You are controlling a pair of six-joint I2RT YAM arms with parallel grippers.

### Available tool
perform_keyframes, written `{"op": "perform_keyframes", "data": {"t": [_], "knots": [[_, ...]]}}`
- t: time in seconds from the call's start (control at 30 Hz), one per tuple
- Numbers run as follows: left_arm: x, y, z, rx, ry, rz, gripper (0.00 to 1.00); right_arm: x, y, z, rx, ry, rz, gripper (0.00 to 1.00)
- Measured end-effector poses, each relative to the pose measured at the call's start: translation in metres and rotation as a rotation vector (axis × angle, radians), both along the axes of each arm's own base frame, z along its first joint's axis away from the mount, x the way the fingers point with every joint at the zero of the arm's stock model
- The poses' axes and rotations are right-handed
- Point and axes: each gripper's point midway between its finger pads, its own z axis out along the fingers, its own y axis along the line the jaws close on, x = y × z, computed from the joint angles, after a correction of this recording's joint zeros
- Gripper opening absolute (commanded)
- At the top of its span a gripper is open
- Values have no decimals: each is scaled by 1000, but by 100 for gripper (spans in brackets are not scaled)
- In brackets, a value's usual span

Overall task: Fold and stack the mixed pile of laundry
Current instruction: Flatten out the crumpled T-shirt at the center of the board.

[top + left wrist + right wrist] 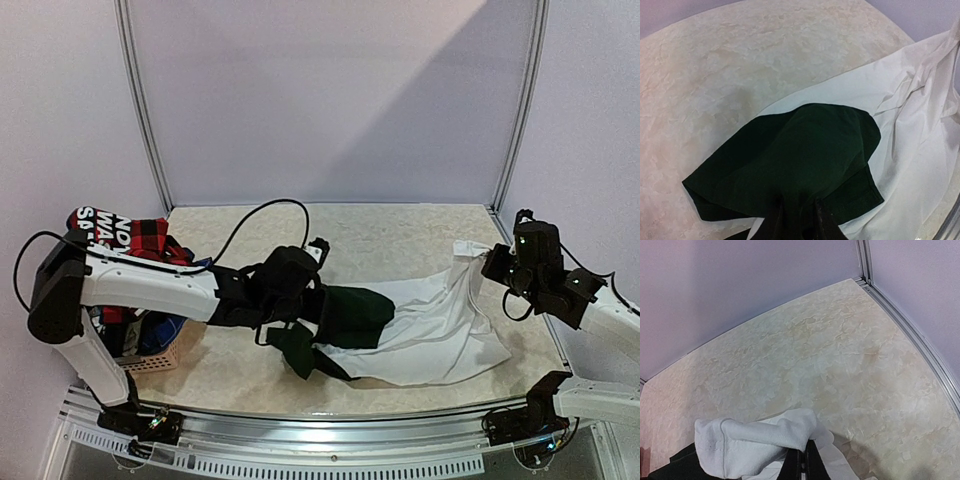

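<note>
Left gripper [797, 225] fingertips lost in T-shirt [790, 160] folds, cut by frame edge; basket [165, 358] partly hidden behind left arm [150, 285].

Left arm [150, 285], right arm [612, 322]: white tubular links, black joint housings, black looping cable [262, 205], green indicator light [518, 243], black fingers [774, 225].

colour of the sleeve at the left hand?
Dark green sleeve, on a white T-shirt; left wrist view shows it best.

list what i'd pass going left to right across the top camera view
red-black plaid shirt with white lettering → left gripper, jaws around green cloth → dark green fabric part of the T-shirt → white fabric part of the T-shirt → right gripper, jaws shut on its raised white corner
</note>
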Motion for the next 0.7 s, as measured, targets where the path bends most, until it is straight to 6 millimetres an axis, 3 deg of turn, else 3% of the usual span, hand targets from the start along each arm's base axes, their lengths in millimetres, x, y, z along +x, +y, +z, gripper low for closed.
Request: {"op": "perform_keyframes", "data": {"t": [0.2,0.5,0.7], "knots": [[5,-14,-9,14,12,-10,6,0,0,0,0,1,1,0],[12,-24,3,15,-1,-3,16,0,0,-3,-5,9,1,0],[16,-23,15,37,-22,22,3,-1,-1,-4,-9,12,-3,0]]}}
